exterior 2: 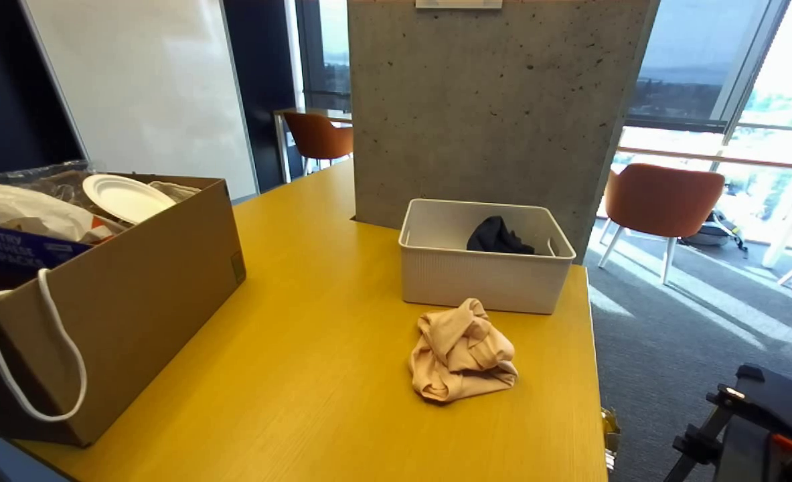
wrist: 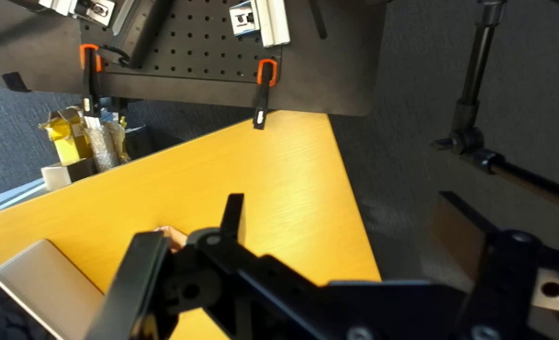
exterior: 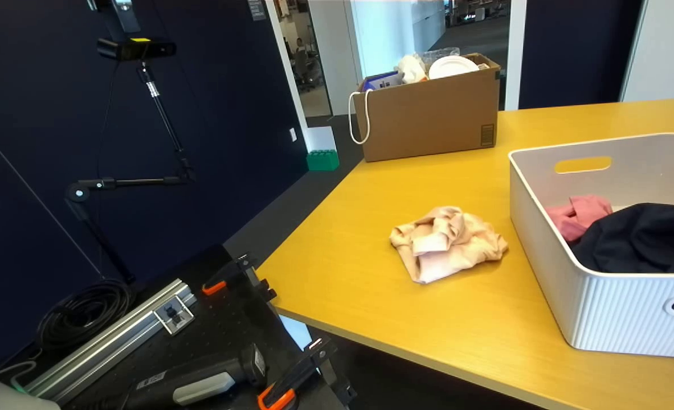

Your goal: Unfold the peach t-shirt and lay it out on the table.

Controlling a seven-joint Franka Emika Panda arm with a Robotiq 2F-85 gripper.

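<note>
The peach t-shirt (exterior: 448, 245) lies crumpled in a loose bundle on the yellow-tan table (exterior: 337, 267), close to the white bin. It shows as the same folded heap in an exterior view (exterior 2: 462, 355); its printed graphic is not visible. In the wrist view only a small bit of the t-shirt (wrist: 174, 237) shows, the rest hidden behind the gripper's parts. My gripper (wrist: 341, 194) is open with its fingers wide apart and nothing between them. It is above the table corner (wrist: 288, 179) and the dark floor, away from the t-shirt. It shows at the very top edge of one exterior view and is out of view in the other.
A white bin (exterior: 599, 319) holding a pink-red garment (exterior: 579, 216) and a black garment (exterior: 650, 239) stands beside the t-shirt. A filled cardboard box (exterior: 428, 119) stands at the table's edge. A concrete pillar (exterior 2: 496, 100) rises behind the bin. Orange-black clamps (wrist: 262, 94) sit near the table corner.
</note>
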